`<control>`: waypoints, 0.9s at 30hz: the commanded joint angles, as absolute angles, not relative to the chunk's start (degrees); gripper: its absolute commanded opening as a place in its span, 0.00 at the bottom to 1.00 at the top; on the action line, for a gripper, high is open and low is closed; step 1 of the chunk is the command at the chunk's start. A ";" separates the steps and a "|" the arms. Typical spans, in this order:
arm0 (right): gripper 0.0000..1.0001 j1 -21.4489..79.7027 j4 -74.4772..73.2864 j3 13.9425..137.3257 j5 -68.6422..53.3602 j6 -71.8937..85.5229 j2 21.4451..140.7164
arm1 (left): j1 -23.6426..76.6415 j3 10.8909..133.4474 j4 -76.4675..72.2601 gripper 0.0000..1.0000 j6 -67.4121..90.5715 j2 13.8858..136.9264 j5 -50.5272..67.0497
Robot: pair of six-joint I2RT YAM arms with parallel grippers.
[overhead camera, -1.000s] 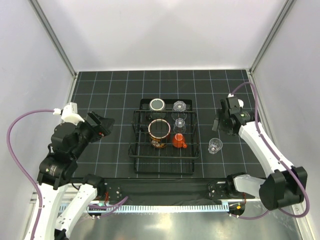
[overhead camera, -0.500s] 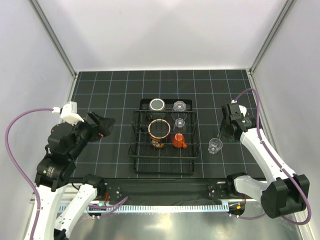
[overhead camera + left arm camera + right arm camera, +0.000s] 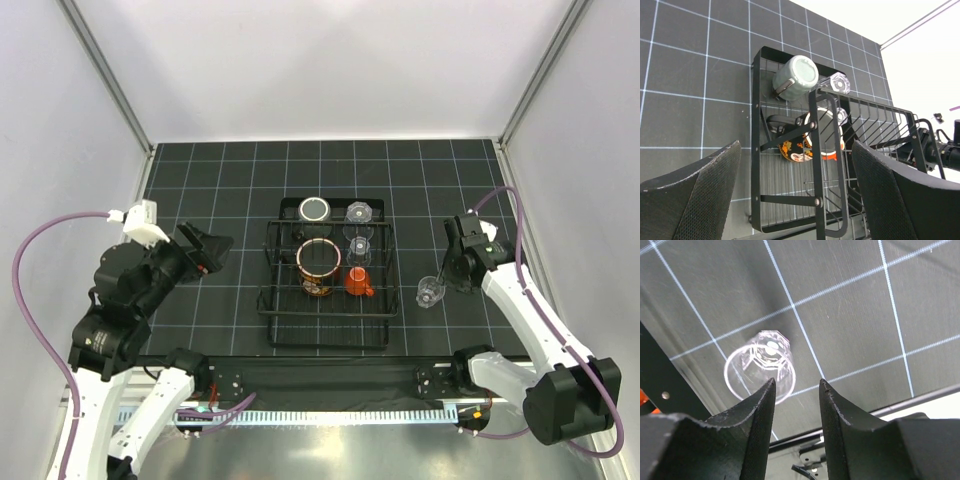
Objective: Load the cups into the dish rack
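Jaws: left wide apart, right narrowly parted, empty, beside clear cup (image 3: 430, 292) outside dish rack (image 3: 267, 262).

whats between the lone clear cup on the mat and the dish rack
Nothing: only a bare strip of gridded mat separates the clear cup from the dish rack, as the top view shows.

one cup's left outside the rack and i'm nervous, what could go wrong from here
1. In the right wrist view the clear cup sits left of the gap in the right gripper, and that gap looks narrower than the cup: a finger could strike the rim and tip it.
2. The dish rack already holds the orange cup and two other clear cups close together along its right side; setting this one there could knock them.
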State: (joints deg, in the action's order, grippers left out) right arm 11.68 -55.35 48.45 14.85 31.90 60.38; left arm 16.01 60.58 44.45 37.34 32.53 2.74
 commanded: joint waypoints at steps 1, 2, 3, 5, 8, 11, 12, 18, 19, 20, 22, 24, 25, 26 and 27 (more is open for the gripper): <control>0.43 11.87 -58.53 47.99 15.12 34.80 59.24 | 16.08 63.46 42.89 0.88 36.30 33.75 4.66; 0.43 11.78 -58.27 47.55 14.94 34.98 58.98 | 16.08 63.63 42.80 0.88 36.39 33.75 4.83; 0.44 11.78 -58.10 46.68 14.51 35.07 58.63 | 16.08 63.63 42.63 0.88 36.47 33.84 5.01; 0.44 11.78 -57.05 45.88 13.10 35.59 58.18 | 16.08 63.63 42.45 0.88 36.65 33.84 5.18; 0.44 11.86 -54.42 44.39 10.11 36.03 58.97 | 16.08 63.63 42.28 0.88 37.09 33.92 5.71; 0.44 11.78 -52.13 43.33 8.18 36.39 60.90 | 16.00 63.90 42.54 0.88 37.26 33.75 6.06; 0.44 11.78 -51.42 42.72 8.09 36.56 61.26 | 16.00 63.90 42.63 0.88 37.35 33.58 6.24; 0.38 11.78 -47.90 41.49 6.77 37.97 63.10 | 16.08 64.68 41.93 0.88 38.93 33.66 7.82; 0.32 11.86 -47.64 41.40 6.51 38.06 63.28 | 16.17 64.95 41.75 0.88 39.28 33.75 8.26; 0.28 11.87 -47.46 41.22 6.42 38.40 63.28 | 16.08 65.30 41.57 0.89 39.90 34.19 8.44; 0.19 11.78 -47.20 41.31 6.77 38.76 63.37 | 16.00 65.65 40.78 0.88 40.69 34.54 9.14; 0.13 11.78 -46.93 41.74 7.38 38.85 63.19 | 16.08 65.74 39.82 0.88 42.09 35.06 9.93; 0.04 11.78 -46.93 42.18 7.99 38.50 63.19 | 16.08 65.74 38.34 0.88 42.45 35.42 10.98; 0.04 11.78 -47.11 42.62 8.35 37.80 63.19 | 16.00 65.74 37.28 0.87 42.89 35.77 12.20; 0.04 11.78 -47.46 44.19 8.96 37.71 63.28 | 16.08 65.74 36.05 0.87 43.76 36.64 13.61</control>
State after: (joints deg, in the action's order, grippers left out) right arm 11.68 -48.80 41.45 7.38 37.58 63.44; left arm 16.01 63.99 41.47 41.54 34.61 9.10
